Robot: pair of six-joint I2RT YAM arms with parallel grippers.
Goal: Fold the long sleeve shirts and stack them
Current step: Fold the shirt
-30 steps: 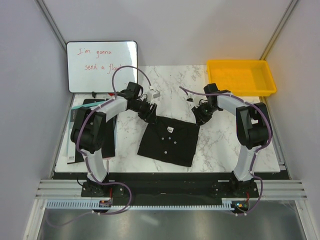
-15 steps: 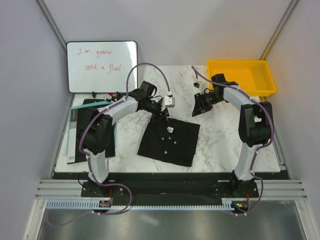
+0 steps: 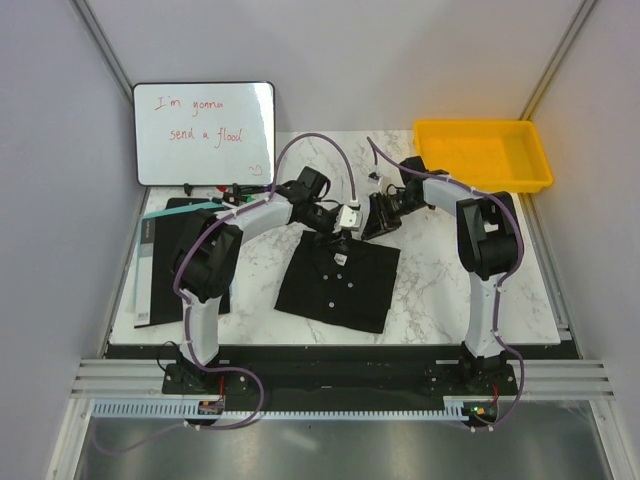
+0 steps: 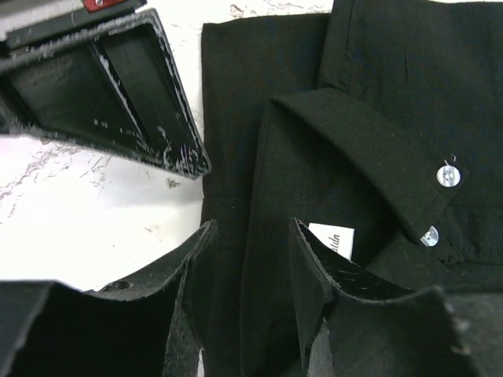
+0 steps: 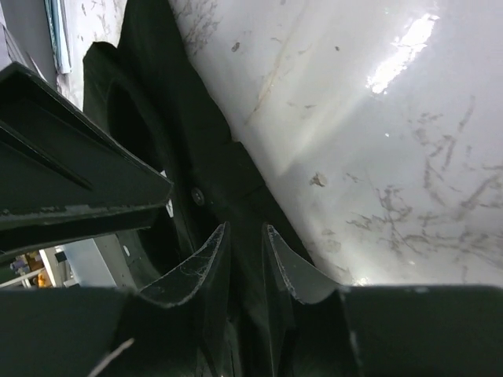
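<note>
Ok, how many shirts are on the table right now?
Several. The black shirt lies folded at the centre of the table. The flat black pile at left is a stack of folded shirts. Another could be hidden beneath; I cannot tell.

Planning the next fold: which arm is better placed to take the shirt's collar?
Left, I'd judge: the left gripper hangs right over the collar, beside the label; the right gripper sits at the shirt's edge, partly over the table.
</note>
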